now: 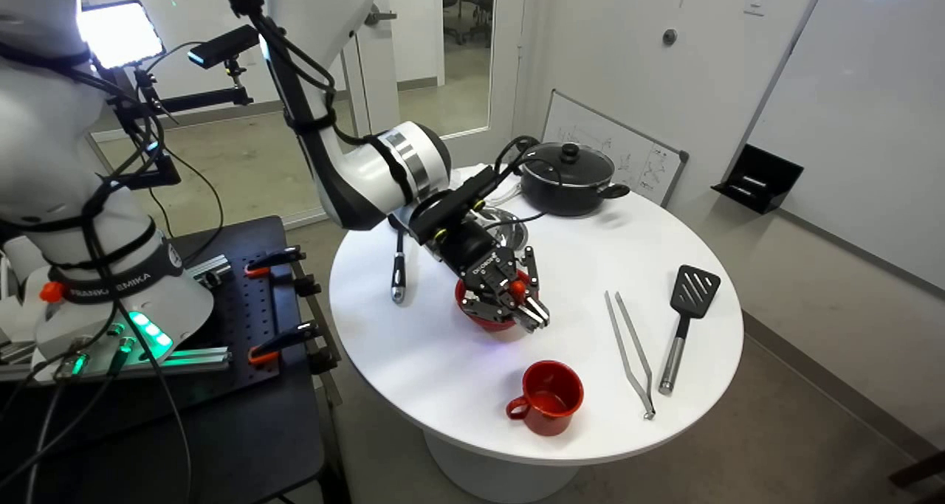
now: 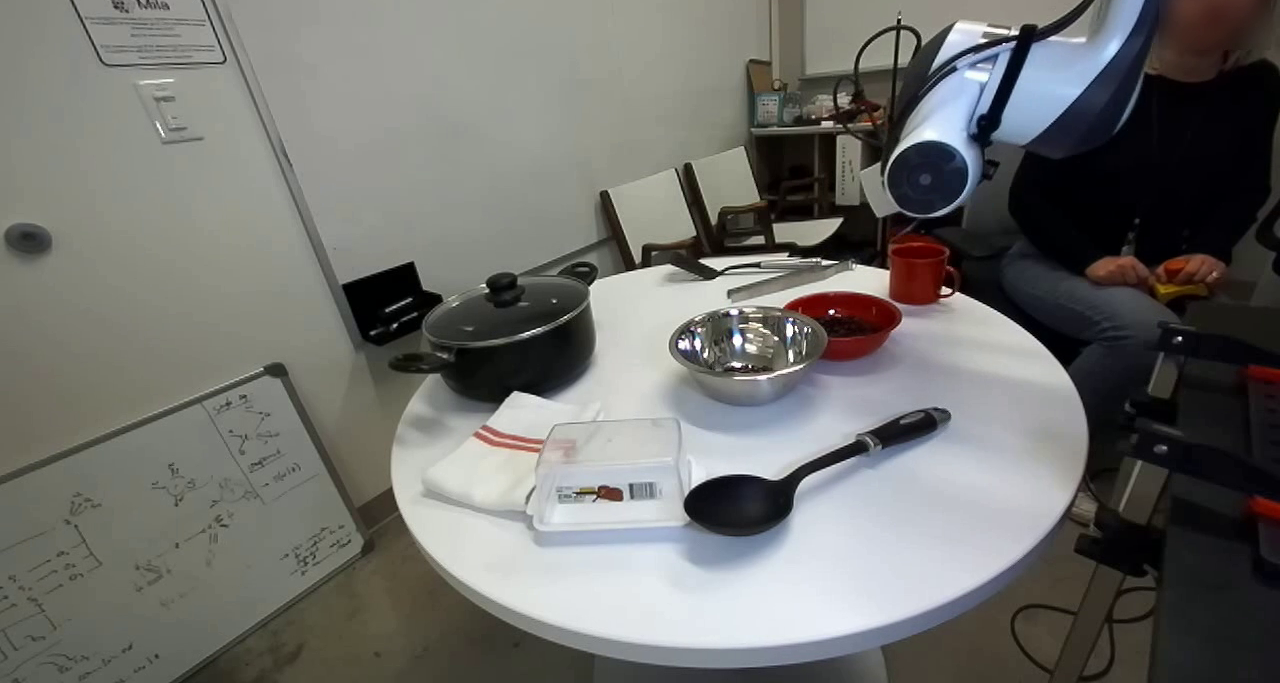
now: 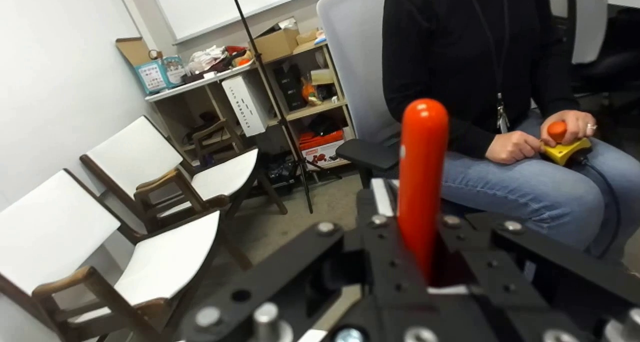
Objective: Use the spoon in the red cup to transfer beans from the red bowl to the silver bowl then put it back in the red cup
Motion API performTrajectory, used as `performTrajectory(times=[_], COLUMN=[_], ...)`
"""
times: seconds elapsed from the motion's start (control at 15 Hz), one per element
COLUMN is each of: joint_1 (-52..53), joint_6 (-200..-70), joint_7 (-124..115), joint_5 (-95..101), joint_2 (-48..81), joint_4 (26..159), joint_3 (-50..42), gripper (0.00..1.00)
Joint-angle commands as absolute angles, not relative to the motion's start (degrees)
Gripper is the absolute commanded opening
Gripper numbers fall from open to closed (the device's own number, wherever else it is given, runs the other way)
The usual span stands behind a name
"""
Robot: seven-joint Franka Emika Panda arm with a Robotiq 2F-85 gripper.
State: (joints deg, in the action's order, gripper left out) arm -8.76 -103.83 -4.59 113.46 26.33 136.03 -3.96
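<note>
My gripper (image 1: 533, 315) is shut on the red handle of the spoon (image 3: 422, 182), whose rounded end sticks up between the fingers; the scooping end is hidden. In an exterior view the gripper hangs over the front of the red bowl (image 1: 492, 325) and covers much of it. A dark patch of beans (image 2: 845, 325) lies inside that bowl. Beside it is the silver bowl (image 2: 745, 383); its bottom shows dark specks, beans or reflections, I cannot tell. The red cup (image 1: 548, 408) stands upright near the table edge, no spoon visible in it.
Around the table (image 2: 900, 523) lie tongs (image 1: 627, 349), a slotted spatula (image 1: 686, 319), a black serving spoon (image 2: 745, 503), a clear plastic box (image 2: 610, 473) and a towel (image 2: 505, 453). A lidded black pot (image 2: 515, 348) stands behind the bowls. A person (image 3: 460, 56) sits close to the table.
</note>
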Motion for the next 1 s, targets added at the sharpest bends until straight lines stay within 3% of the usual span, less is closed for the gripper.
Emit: performTrajectory(times=[0.0, 0.93], joint_1=[-7.06, -5.1], joint_6=[-102.93, -103.67], joint_7=[-8.12, -14.88], joint_5=[116.96, 117.81], joint_2=[25.8, 29.85], joint_4=[140.18, 140.83], joint_3=[-2.61, 1.29], gripper=[0.03, 0.03])
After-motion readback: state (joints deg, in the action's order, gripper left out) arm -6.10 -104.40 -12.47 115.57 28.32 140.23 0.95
